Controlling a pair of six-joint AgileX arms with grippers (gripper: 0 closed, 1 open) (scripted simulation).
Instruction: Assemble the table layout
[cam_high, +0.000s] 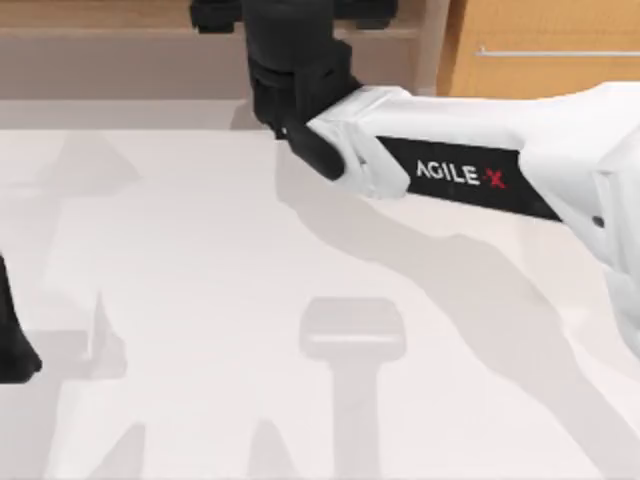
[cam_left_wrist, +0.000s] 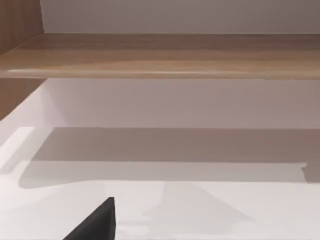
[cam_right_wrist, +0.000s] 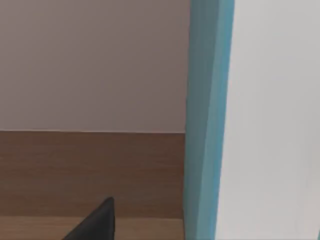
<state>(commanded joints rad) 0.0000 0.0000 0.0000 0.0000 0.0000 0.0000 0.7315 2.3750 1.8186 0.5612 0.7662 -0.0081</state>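
So my right arm is stretched across the far side of the white surface, its wrist up at the brown wooden shelf, next to the orange-brown drawer cabinet. Left arm parked at the left edge. Can't tell how either set of jaws stands

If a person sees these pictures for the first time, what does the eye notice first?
First, the white right arm with AGILE X lettering, reaching from the top view's right toward the brown shelf at the back. Below it lies the bare white table, crossed by grey shadows. The right wrist view shows a teal upright panel.
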